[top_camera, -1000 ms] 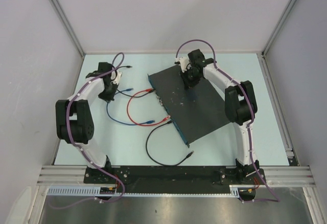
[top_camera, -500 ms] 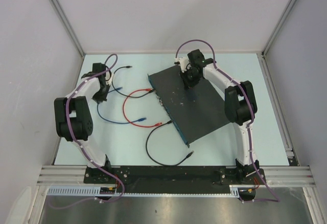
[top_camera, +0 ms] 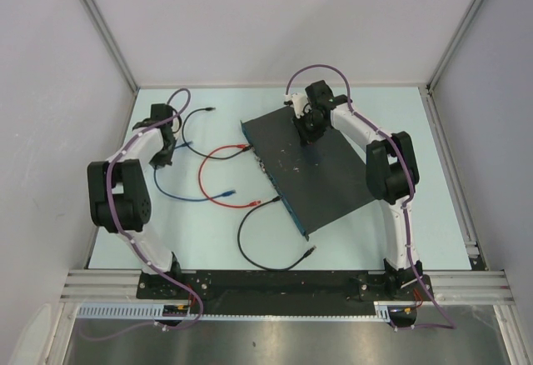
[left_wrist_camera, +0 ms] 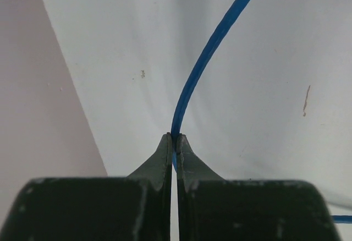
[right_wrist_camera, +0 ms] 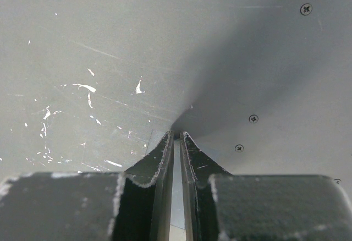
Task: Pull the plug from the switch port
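With the left gripper (left_wrist_camera: 174, 140), pinching a blue wire (left_wrist_camera: 204, 64) tight, both fingers squeezed shut on it. Holding it low over the pale table (top_camera: 208, 248), near the far left side. Trailing the rest of the blue wire in a loose curve across the table, apart from the switch (top_camera: 321, 169). With the right gripper (right_wrist_camera: 176, 136), touching the scratched black top of the switch, fingers closed with only a thin slit between them. Finding the switch lying flat on the table, right of the middle and turned at a slant, its bluish socket edge facing left. Spotting a red wire (top_camera: 202, 175) and a black wire (top_camera: 240, 236) reaching toward that edge; too small for telling about any plug sitting in a socket.
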Tool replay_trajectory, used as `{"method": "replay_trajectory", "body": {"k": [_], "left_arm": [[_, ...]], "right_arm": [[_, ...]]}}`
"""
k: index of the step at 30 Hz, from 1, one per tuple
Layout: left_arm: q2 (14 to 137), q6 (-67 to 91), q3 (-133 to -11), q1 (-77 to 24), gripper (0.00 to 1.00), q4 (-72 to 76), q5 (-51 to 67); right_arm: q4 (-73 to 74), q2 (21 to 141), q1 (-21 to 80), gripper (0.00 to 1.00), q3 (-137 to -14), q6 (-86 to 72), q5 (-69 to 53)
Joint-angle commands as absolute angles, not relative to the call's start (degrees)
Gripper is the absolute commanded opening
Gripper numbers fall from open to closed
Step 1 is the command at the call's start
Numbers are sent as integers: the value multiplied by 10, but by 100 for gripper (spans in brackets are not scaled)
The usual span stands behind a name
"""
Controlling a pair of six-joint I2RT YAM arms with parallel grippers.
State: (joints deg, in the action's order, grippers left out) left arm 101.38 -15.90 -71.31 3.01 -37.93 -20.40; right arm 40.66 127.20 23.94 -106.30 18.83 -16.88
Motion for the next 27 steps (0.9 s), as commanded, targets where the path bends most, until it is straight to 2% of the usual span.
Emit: {"method": "replay_trajectory", "body": {"k": [1,7,8,10,12,13,16,20,27], "left_arm": [[960,-161,-716,26,0,-381,-260],[926,-194,-659,24,0,-366,-289],[924,-199,-661,20,9,-363,-290],[925,-208,-672,5,51,-361,-290],[927,-192,-704,-15,61,-371,-272],[928,-191,-716,-29,66,-384,-194],[954,-171,-768,-58,69,-425,-85],[994,-95,-782,-68,68,-414,-30],[1063,-41,-781,-69,59,-381,-11]], "right_arm": [[396,1359,265,15,-1025,200,-156],[395,1358,265,15,-1025,201,-155],[396,1360,266,15,-1025,201,-155],[397,1359,265,15,-1025,202,-155],[396,1360,265,15,-1025,202,-155],[396,1359,265,15,-1025,202,-156],[397,1359,265,15,-1025,203,-156],[390,1351,265,15,-1017,203,-156],[388,1348,268,15,-1013,208,-157]]}}
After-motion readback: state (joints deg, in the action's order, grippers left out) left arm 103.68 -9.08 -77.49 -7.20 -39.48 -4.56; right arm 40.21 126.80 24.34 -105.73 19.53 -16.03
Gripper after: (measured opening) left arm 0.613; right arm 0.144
